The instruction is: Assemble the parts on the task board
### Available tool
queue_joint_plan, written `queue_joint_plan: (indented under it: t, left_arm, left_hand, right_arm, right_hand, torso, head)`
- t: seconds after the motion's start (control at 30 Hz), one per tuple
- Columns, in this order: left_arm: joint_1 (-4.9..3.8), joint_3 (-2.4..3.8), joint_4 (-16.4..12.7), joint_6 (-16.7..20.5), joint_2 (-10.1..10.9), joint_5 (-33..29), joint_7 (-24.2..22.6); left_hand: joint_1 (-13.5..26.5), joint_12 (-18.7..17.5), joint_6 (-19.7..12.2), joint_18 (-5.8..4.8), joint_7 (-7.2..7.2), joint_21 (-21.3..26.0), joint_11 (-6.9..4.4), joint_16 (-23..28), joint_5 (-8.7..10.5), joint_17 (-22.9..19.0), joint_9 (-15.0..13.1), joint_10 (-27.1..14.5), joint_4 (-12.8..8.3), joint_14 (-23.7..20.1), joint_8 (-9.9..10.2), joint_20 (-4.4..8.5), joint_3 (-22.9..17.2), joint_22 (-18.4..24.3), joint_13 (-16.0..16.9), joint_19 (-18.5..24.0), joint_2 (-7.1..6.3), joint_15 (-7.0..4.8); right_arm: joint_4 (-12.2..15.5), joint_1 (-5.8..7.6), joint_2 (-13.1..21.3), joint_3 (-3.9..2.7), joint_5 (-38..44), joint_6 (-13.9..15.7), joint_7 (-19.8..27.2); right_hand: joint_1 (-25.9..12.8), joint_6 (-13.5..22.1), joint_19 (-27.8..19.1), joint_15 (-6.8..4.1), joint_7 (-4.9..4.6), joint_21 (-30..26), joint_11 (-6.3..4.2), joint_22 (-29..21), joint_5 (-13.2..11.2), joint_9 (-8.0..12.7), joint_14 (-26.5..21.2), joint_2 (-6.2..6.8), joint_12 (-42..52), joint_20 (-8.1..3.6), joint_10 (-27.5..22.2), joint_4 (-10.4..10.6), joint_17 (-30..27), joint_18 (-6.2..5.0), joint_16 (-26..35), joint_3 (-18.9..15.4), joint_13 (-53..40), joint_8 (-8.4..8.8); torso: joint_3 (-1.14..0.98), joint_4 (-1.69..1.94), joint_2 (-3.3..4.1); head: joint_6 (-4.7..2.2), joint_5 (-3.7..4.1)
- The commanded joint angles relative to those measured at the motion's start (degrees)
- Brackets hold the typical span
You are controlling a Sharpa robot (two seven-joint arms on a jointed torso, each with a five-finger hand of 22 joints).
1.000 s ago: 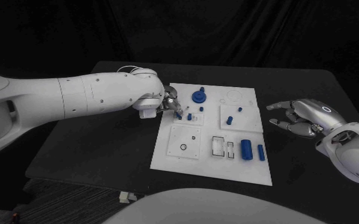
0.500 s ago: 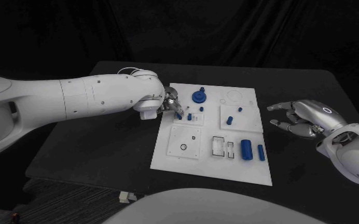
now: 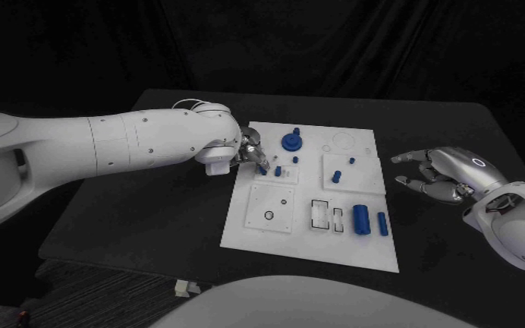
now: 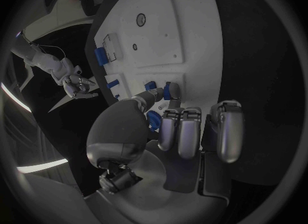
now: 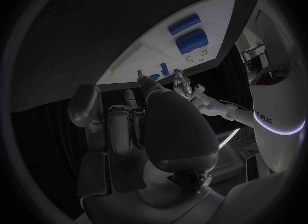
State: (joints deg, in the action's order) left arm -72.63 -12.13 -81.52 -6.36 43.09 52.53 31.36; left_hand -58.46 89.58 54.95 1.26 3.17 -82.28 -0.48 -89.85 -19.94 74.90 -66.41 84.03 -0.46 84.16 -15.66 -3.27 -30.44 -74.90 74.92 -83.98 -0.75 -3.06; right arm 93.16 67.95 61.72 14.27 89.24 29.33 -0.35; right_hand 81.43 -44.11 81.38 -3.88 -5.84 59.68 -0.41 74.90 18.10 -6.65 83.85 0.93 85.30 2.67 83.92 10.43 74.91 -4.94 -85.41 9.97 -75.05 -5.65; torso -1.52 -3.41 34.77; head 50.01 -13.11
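Observation:
The white task board lies in the middle of the black table. My left hand hovers over the board's left edge and pinches a small blue peg between thumb and finger; the left wrist view shows the same peg just above the board. Close by stand a blue round knob and short pegs. Two blue cylinders lie near the board's front right. My right hand rests off the board to the right, fingers apart and loosely bent, holding nothing.
A square plate with a small round hole and a rectangular slot sit in the board's front half. More blue pegs stand on the right-hand plate. Black table stretches around the board on both sides.
My right hand has not moved. The left hand keeps its place over the board with the peg still pinched.

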Motion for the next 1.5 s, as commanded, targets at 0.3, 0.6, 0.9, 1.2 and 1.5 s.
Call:
queue_joint_plan:
  t: [0.3, 0.6, 0.9, 1.2, 1.5]
  left_arm:
    - [0.54, -0.21, -0.1, -2.4, 0.1, 0.1, 0.7]
    - [0.59, -0.21, -0.2, -2.9, 0.2, 0.1, 0.9]
    - [0.61, -0.21, -0.2, -3.1, 0.3, 0.1, 1.0]
    - [0.64, -0.21, -0.2, -3.6, 0.0, 0.1, 1.2]
    - [0.67, -0.21, 0.1, -3.9, 0.0, 0.1, 1.4]
  left_hand:
    - [-0.5, -0.2, -0.4, 0.74, -0.35, 0.1, -0.42, -0.2, 0.04, 15.1, 0.2, 5.3, -0.3, 5.8, 0.3, 0.26, 0.4, -12.5, 14.5, -1.1, 0.29, -0.42]
    - [-0.6, -0.3, -0.4, 0.77, -0.35, 0.2, -0.42, -0.2, 0.02, 15.1, 0.2, 5.2, -0.4, 5.8, 0.3, 0.26, 0.4, -12.4, 14.4, -1.0, 0.27, -0.43]
    - [-0.6, -0.3, -0.4, 0.78, -0.34, 0.3, -0.42, -0.2, 0.00, 15.1, 0.2, 5.2, -0.4, 5.8, 0.3, 0.27, 0.4, -12.4, 14.4, -1.0, 0.26, -0.43]
    - [0.8, -0.4, -0.2, 0.82, -0.03, 0.6, -0.10, -0.2, 9.09, 15.1, 1.5, 5.0, 1.8, 5.8, 1.3, 0.05, 4.2, -12.3, 14.3, -0.8, 0.61, -0.21]
    - [5.2, -0.5, -0.2, 0.88, 1.14, 0.9, 0.88, -0.2, 16.28, 15.1, 5.5, 4.9, 7.6, 5.8, 4.6, -0.67, 13.2, -12.2, 14.2, -0.7, -0.23, 0.65]
  right_arm:
    - [0.0, -0.26, 0.1, -0.03, 0.3, -0.2, -1.2]
    - [-0.1, -0.32, 0.0, -0.03, 0.3, -0.2, -1.2]
    - [-0.1, -0.38, 0.0, -0.03, 0.3, -0.4, -1.3]
    - [-0.1, -0.41, 0.0, -0.03, 0.3, -0.4, -1.4]
    - [-0.1, -0.42, 0.0, -0.03, 0.3, -0.5, -1.4]
  right_hand:
    - [0.6, -0.4, -0.3, 0.25, 0.14, -0.4, 0.36, 7.9, 0.5, 0.1, 4.9, -0.09, -0.2, 0.04, 2.0, -0.1, 10.8, -0.47, 0.3, 0.6, -10.1, 0.42]
    - [0.7, -0.4, -0.3, 0.24, 0.14, -0.4, 0.36, 7.9, 0.7, 0.1, 4.9, -0.06, -0.2, 0.03, 2.0, -0.2, 10.8, -0.48, 0.4, 0.7, -10.1, 0.45]
    - [0.8, -0.4, -0.3, 0.23, 0.14, -0.4, 0.36, 7.9, 0.7, 0.1, 4.9, -0.05, -0.2, 0.03, 2.0, -0.2, 10.7, -0.48, 0.4, 0.8, -10.1, 0.47]
    - [0.8, -0.4, -0.3, 0.23, 0.13, -0.4, 0.35, 7.9, 0.8, 0.2, 4.9, -0.03, -0.3, 0.02, 2.0, -0.3, 10.7, -0.47, 0.4, 0.9, -10.0, 0.49]
    - [0.8, -0.4, -0.3, 0.23, 0.13, -0.4, 0.35, 7.9, 0.8, 0.2, 4.9, -0.03, -0.3, 0.02, 2.0, -0.3, 10.7, -0.47, 0.4, 0.9, -10.0, 0.49]
  torso:
    - [-0.05, 0.03, -0.01]
    - [0.00, -0.07, 0.03]
    - [-0.04, 0.02, 0.02]
    - [0.04, -0.04, 0.05]
    - [-0.05, 0.00, 0.05]
  head:
    - [-0.01, -0.06]
    - [-0.01, -0.26]
    - [-0.01, -0.26]
    - [-0.01, -0.33]
    - [-0.01, -0.26]
